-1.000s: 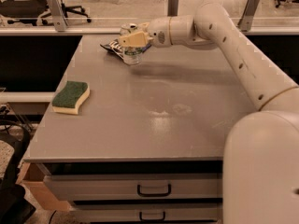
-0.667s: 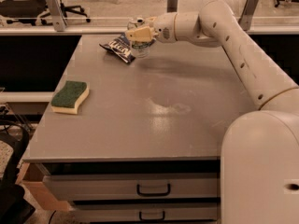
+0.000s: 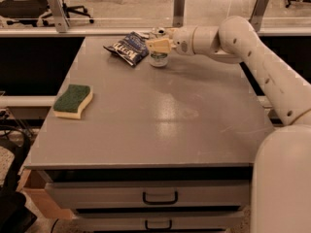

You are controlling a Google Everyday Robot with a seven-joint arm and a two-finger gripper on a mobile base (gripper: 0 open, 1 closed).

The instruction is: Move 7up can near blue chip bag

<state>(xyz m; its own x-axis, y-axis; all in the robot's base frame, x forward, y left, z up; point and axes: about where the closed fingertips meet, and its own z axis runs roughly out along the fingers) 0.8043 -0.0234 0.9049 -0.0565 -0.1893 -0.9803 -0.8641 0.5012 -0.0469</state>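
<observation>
The 7up can (image 3: 159, 60), a small silver-white aluminium drink can with green markings, stands upright at the far edge of the grey rectangular table top (image 3: 160, 125), close to the middle of that edge. Its lower body is plain to see. Its middle is hidden behind the gripper (image 3: 156, 45), the tan two-finger tool of the white arm (image 3: 233, 38), which is clamped on the can with one finger across the near side. The can's base looks to be down on the table top, though the contact itself is hard to make out.

At nine o'clock from the can, just beside it, lies the blue chip bag (image 3: 127, 47), a flat, wrinkly dark-blue foil packet with white lettering, its near corner pointing towards the can. Can and bag look slightly apart, not touching.

The arm reaches the can from three o'clock, then bends down along the table's right side to the robot's white body (image 3: 284, 183).

Well apart from the can, at about eight o'clock, a yellow sponge with a green top (image 3: 73, 101) lies flat near the table's left edge.

Under the table top, at six o'clock, are two grey drawers with dark handles (image 3: 160, 198).
</observation>
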